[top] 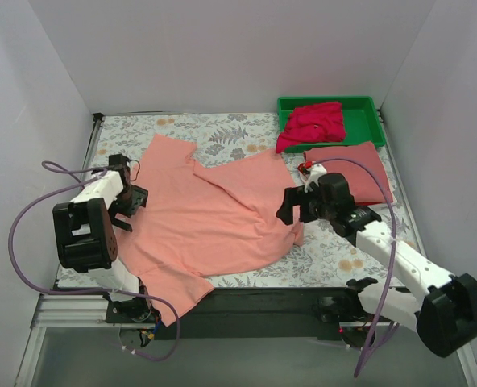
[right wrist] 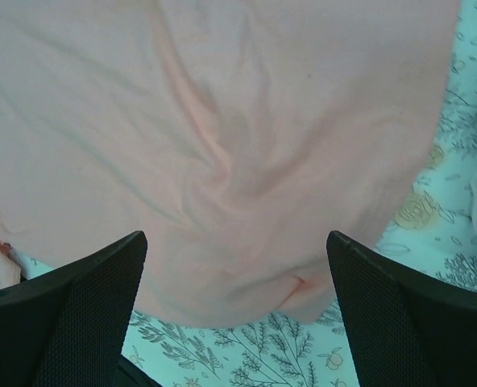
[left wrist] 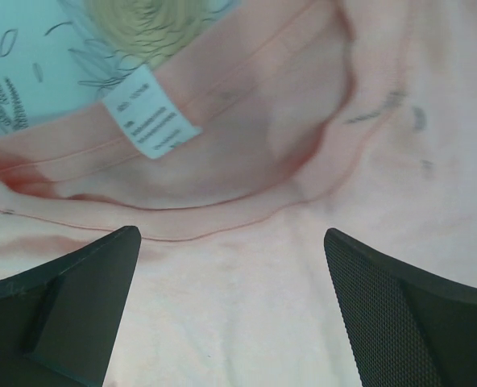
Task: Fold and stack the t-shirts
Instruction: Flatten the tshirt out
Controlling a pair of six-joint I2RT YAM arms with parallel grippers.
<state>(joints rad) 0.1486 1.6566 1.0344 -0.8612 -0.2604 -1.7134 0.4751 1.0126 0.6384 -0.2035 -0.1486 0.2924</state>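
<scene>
Salmon-pink t-shirt (top: 214, 218) lies spread on the worktop (top: 335, 254), near-left of the green tray (top: 363, 127). Only the left wrist cam catches its neck label (left wrist: 151, 122). Left hand (top: 130, 200) and right hand (top: 291, 205) hover released, gripping nothing.

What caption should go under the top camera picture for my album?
Open left fingers and right fingers hover over a salmon-pink t-shirt spread on the flowery table.
</scene>
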